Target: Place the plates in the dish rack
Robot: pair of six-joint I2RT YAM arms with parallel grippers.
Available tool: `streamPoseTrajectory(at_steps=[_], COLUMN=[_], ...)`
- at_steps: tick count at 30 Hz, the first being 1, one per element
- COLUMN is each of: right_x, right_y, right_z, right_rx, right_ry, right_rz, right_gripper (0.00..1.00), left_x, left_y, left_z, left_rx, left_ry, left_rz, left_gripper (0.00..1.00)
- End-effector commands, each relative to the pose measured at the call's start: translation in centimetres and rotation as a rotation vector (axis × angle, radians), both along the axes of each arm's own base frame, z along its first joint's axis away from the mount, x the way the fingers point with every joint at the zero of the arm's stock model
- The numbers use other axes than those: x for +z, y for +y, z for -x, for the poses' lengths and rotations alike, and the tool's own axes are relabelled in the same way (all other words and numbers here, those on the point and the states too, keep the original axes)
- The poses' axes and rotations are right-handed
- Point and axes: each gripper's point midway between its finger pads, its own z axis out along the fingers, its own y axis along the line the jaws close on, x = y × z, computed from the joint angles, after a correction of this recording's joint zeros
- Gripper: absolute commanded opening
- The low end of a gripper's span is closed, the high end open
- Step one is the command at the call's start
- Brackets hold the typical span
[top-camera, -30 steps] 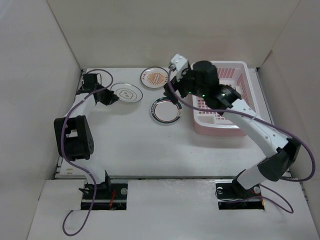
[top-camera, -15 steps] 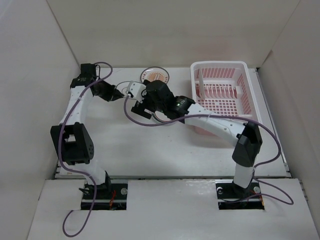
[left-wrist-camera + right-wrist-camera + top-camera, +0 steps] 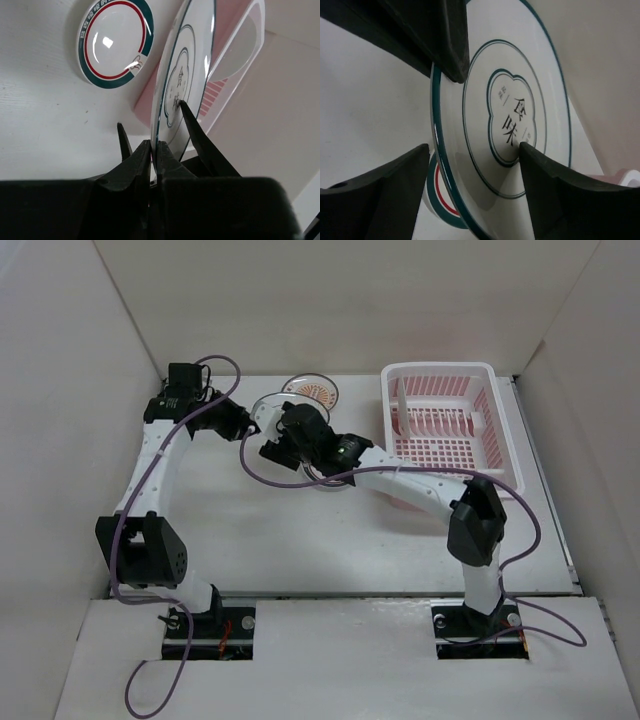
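Four plates and two grippers are counted. One flower-outline plate (image 3: 507,117) is held on edge, its rim pinched tight between the fingers of the left gripper (image 3: 152,147). The right gripper (image 3: 472,146) is spread wide, with one finger seen on each side of that plate's lower rim; whether either finger touches it cannot be told. One ringed plate (image 3: 112,45), banded teal and red, is laid flat on the table (image 3: 260,530) just beneath the held plate. One orange-patterned plate (image 3: 312,390) is laid flat near the table's far edge, left of the single dish rack (image 3: 438,368). One white upright plate (image 3: 400,405) is seen in the rack.
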Motion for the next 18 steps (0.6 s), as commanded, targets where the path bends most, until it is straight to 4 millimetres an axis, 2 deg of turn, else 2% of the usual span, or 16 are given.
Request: streamPoseTrajectory(at_steps=[1,2,3,4,7,10,13,15,17,18], right_x=[2.2,2.2,2.2,2.3,2.2,2.9,3.1,2.7,3.3,4.3], right_y=[0.6,0.6,0.6,0.4,0.1,-0.4,-0.4,-0.5,-0.6,-0.9], right_z=[-1.3,-1.3,-1.3,-1.1,-1.1,-1.0,-1.1,-1.1,-0.9,-0.7], right_rx=[-0.06,-0.06,-0.065,-0.068,-0.081,-0.089,-0.097,-0.097,-0.101,-0.104], right_ry=[-0.05,-0.05,-0.044,-0.039,-0.048,-0.057,-0.065,-0.06,-0.062,-0.069], right_rz=[-0.088,-0.088,-0.097,-0.104,-0.107,-0.114,-0.12,-0.112,-0.13,-0.157], right_gripper=[0.75,0.67,0.47,0.39,0.34,0.16,0.0,0.0,0.0,0.0], left_x=[3.0,3.3,3.1,2.8,2.5,2.4,2.5,2.7,3.7,3.6], left_y=[-0.6,-0.6,-0.4,-0.4,0.5,1.4,1.5,1.3,1.2,1.5], left_z=[0.5,0.7,0.6,0.7,0.4,0.1,-0.1,-0.2,-0.7,-1.0], left_rx=[-0.022,-0.022,-0.019,-0.019,0.006,0.028,0.023,0.015,-0.002,-0.006], left_ry=[-0.089,-0.098,-0.104,-0.095,-0.092,-0.097,-0.112,-0.125,-0.176,-0.183], left_rz=[0.042,0.042,0.028,0.028,0.006,-0.007,-0.012,-0.003,0.023,0.026], left_gripper=[0.0,0.0,0.0,0.0,0.0,0.0,0.0,0.0,0.0,0.0])
